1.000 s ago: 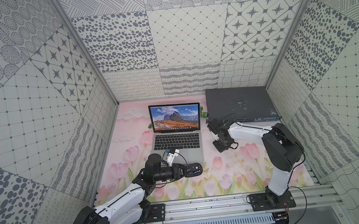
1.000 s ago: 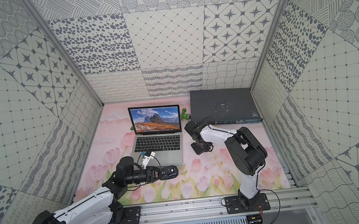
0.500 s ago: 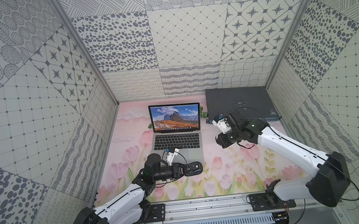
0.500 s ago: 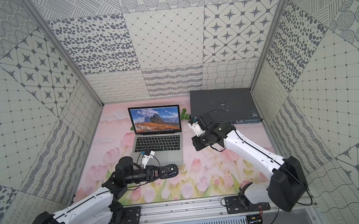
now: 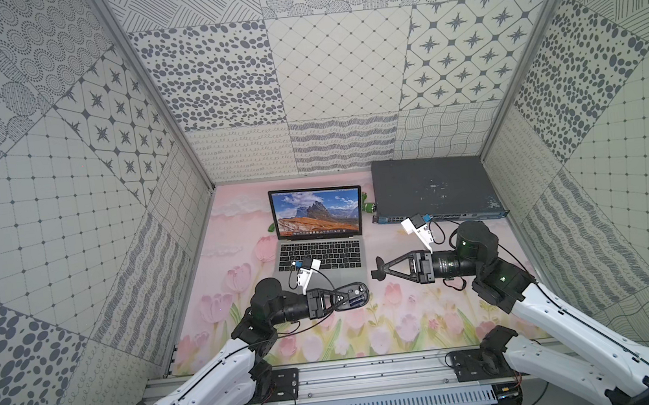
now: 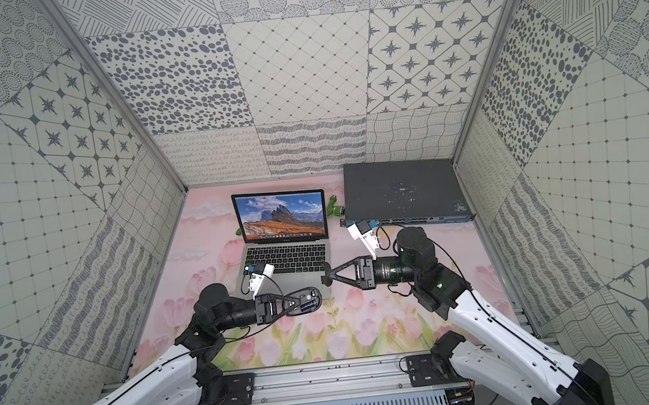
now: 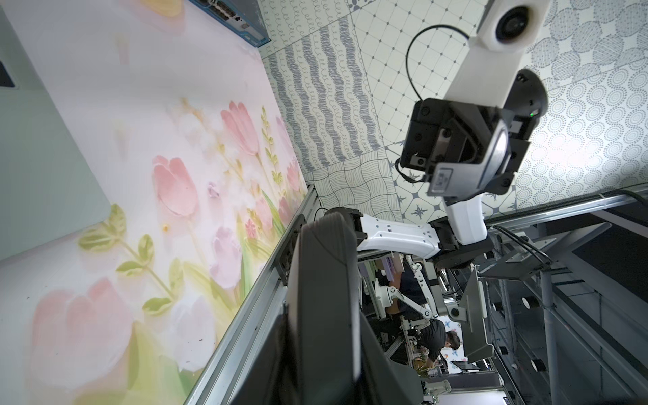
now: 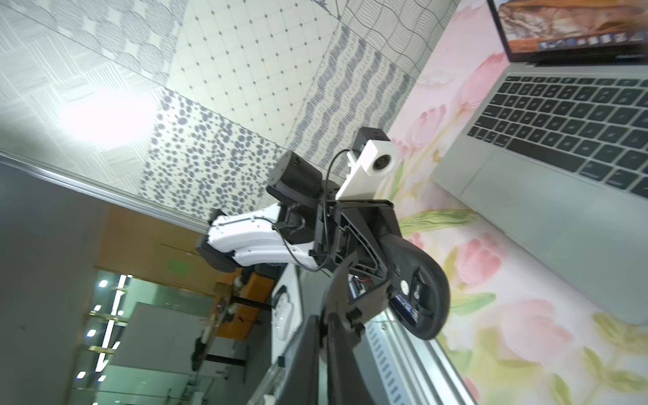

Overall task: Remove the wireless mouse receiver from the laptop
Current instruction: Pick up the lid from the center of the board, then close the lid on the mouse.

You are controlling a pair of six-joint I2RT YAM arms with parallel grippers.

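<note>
Laptop (image 5: 330,252) open; left jaws clamped on mouse (image 5: 352,293); right jaws together beside laptop, contents unclear.

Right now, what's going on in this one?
The left end effector grips a black mouse, underside showing, near the laptop's front right corner. The right end effector is shut and hovers off the laptop's right side, pointing toward the mouse. The receiver is too small to make out, so whether it is unplugged or pinched there, I cannot tell.
</note>
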